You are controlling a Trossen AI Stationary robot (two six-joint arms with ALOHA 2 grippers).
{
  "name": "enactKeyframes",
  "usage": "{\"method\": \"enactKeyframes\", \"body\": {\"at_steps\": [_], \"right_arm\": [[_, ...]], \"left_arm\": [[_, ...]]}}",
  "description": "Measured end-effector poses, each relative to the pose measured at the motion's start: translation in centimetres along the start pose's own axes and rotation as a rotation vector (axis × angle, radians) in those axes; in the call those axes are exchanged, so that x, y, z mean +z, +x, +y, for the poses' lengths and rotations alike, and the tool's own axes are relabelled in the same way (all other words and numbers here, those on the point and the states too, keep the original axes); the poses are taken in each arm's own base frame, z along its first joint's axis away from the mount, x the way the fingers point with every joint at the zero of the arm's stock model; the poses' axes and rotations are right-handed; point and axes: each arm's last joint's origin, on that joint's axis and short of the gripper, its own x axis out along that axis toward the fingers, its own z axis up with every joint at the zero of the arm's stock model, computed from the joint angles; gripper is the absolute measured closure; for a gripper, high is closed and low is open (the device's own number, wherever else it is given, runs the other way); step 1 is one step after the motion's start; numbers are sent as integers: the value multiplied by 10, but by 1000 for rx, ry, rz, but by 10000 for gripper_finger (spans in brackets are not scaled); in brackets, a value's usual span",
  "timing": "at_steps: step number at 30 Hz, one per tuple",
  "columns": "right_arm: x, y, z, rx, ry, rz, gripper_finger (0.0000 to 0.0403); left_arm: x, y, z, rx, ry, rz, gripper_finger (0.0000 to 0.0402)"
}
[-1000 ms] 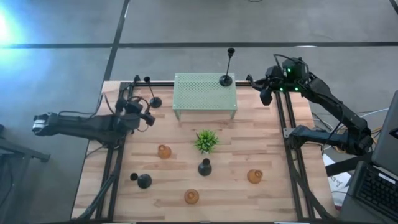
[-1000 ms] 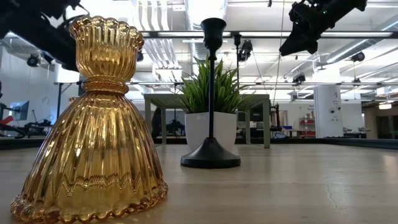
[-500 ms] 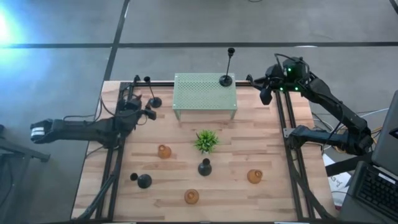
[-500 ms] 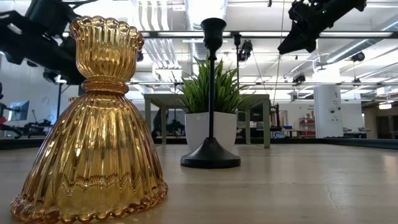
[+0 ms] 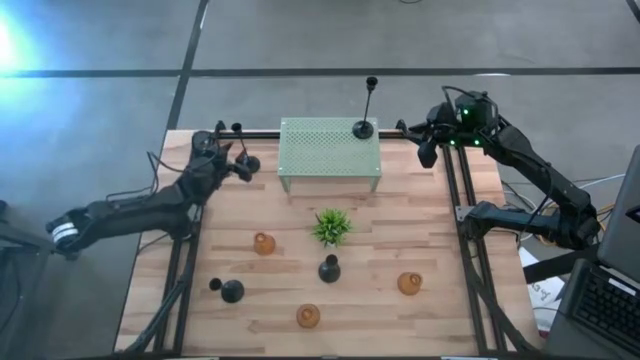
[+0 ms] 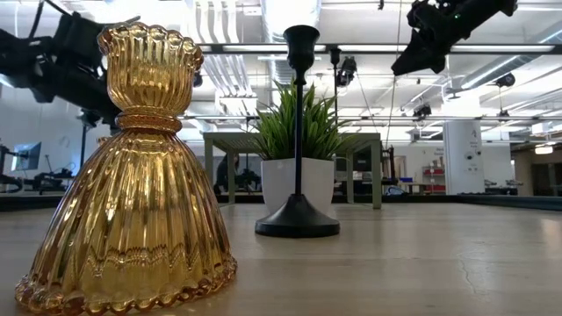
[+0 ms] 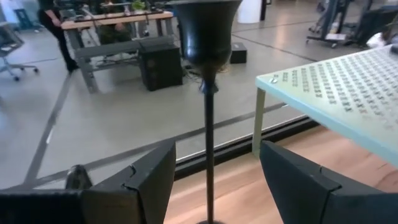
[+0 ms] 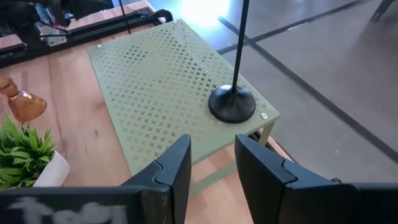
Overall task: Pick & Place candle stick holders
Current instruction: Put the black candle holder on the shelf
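Pale wooden planks of the table (image 5: 430, 320) are carrying everything. At its far left corner, the left gripper (image 7: 211, 177), fingers spread, is straddling a tall thin-stemmed black candle holder (image 7: 208, 93), apparently lining up to clamp the stem. The right gripper (image 8: 211, 165) is hovering parted near the far right corner, beside the pale green perforated metal stand (image 8: 168, 93).

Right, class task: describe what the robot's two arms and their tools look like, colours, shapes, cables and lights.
Both arms are dark, slim and jointed. The left arm has a pale band at its elbow and thin black cables looping by the left tool. The right arm shows small green lights near the right tool. Each tool has two flat, angular dark fingers, seen close in the wrist views.
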Motion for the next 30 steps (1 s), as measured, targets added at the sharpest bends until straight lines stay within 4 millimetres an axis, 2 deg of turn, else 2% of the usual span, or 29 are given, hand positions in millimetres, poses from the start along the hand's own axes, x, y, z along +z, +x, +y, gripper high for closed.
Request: {"method": "enactKeyframes", "body": {"at_steps": [12,16,21,28,30], "right_arm": [[2,0,0,-2,-6,-18,299],[2,0,0,-3,-6,-18,305],[2,0,0,-2,-6,-18,312],[2,0,0,-2,-5,-18,324],[2,0,0,-2,-2,-18,327]], "left_arm": [[-6,23,4,-19,22,1,163],[-7,29,3,-12,25,-19,177],[-5,34,2,0,29,-67,233],[2,35,0,-36,58,-94,364],[9,35,-2,-65,66,-122,385]]}}
